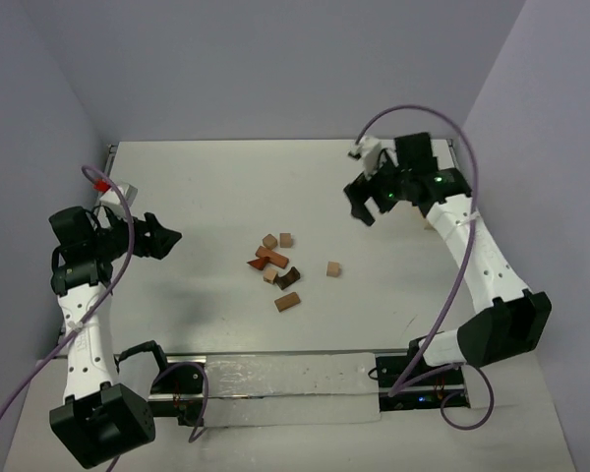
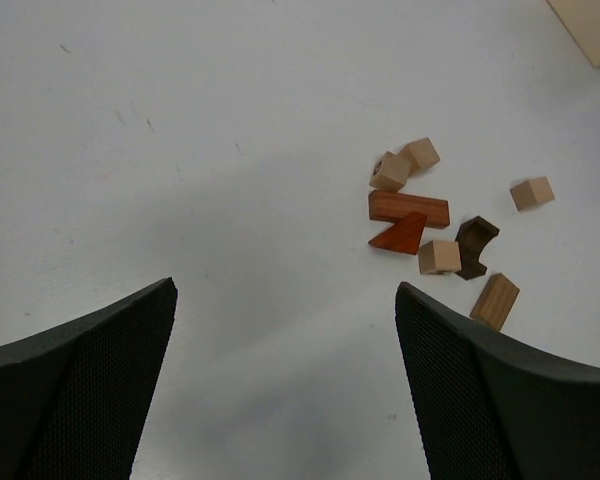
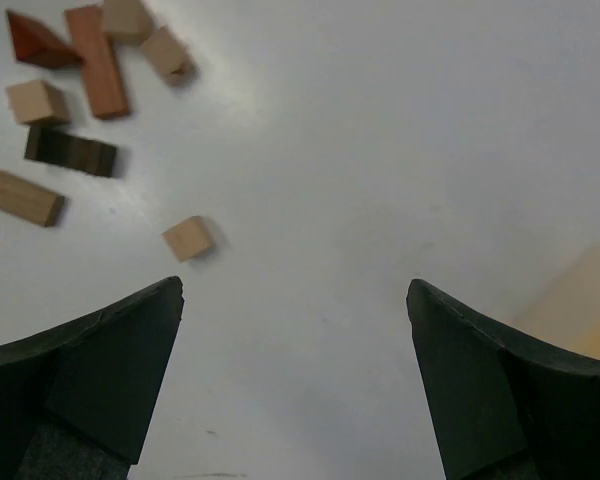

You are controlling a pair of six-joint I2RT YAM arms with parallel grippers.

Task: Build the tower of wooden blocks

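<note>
Although a tower is the goal, the wood blocks (image 1: 272,258) all lie loose and flat on the white table (image 1: 197,187), with none stacked. They sit between the arms, ahead and to the right of the left gripper (image 1: 167,239) and ahead and to the left of the right gripper (image 1: 366,208), well apart from both.

The reddish-brown bar (image 2: 408,208) has its long axis running across the left gripper's view, roughly parallel to the line between its fingertips. From the right gripper the same bar points almost straight away. A red-brown wedge (image 2: 400,235) is tucked against the bar's near side, tapering toward the left. Two tan cubes (image 2: 391,171) touch each other just beyond the bar. A third cube (image 2: 439,256) rests against the dark brown arch (image 2: 475,247). The tan bar (image 2: 494,301) lies on a diagonal, nearest the left gripper's right finger. A lone cube (image 2: 531,193) sits apart, farther right.

Both grippers stand wide apart with nothing between the fingers. A pale wooden box (image 3: 580,300) shows just beside the right gripper's right finger.
</note>
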